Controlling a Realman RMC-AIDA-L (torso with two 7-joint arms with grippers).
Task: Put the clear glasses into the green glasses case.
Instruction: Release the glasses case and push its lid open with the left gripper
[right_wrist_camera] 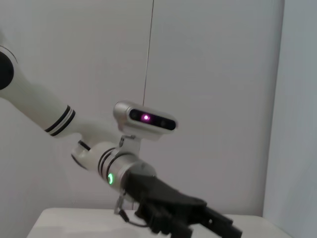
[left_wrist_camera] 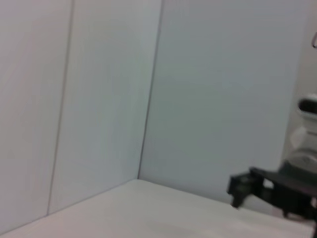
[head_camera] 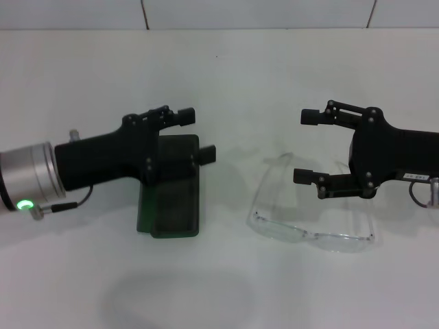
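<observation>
From my head view, my left hand (head_camera: 199, 132) hovers with fingers spread, empty, over the far end of the green glasses case (head_camera: 171, 199), which lies closed toward the left side of the white desk (head_camera: 219, 288). The clear glasses (head_camera: 309, 212) lie toward the right side, my right hand (head_camera: 306, 147) spread open above them, gripping nothing.

My left wrist view shows the right hand (left_wrist_camera: 237, 191) far off.

My right wrist view shows the left hand (right_wrist_camera: 218, 229) low against the wall.
</observation>
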